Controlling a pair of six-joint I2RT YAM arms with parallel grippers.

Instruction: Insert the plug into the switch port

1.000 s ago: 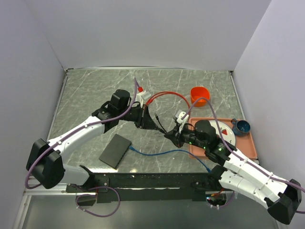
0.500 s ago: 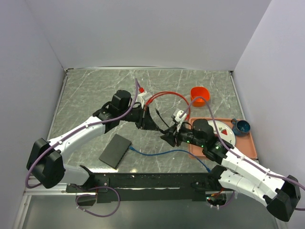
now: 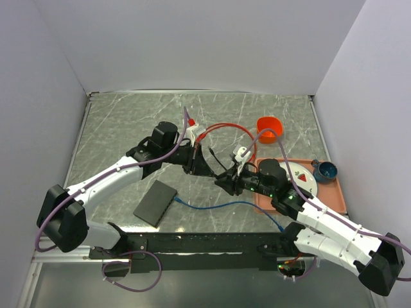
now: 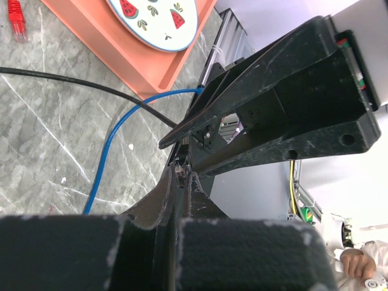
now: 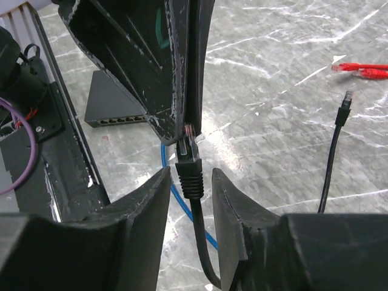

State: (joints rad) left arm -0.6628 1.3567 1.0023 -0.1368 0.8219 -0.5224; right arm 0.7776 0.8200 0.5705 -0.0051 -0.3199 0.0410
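Note:
The plug is a black network connector with a clear tip on a black cable. My left gripper is shut on that clear tip, seen in the right wrist view as dark fingers reaching down from above. My right gripper is open, one finger on each side of the plug's ribbed boot with a gap on both sides. From above, both grippers meet over the table's middle. The switch lies flat to the front left; its row of ports faces the right wrist camera.
A blue cable snakes along the table under the grippers. A red cable and an orange cup sit behind. The salmon tray at right holds a plate and a blue cup. Another black plug end lies loose.
My right gripper has gone from shut to open, letting go of the plug's boot, and has shifted slightly left. The left gripper keeps its hold on the plug's tip.

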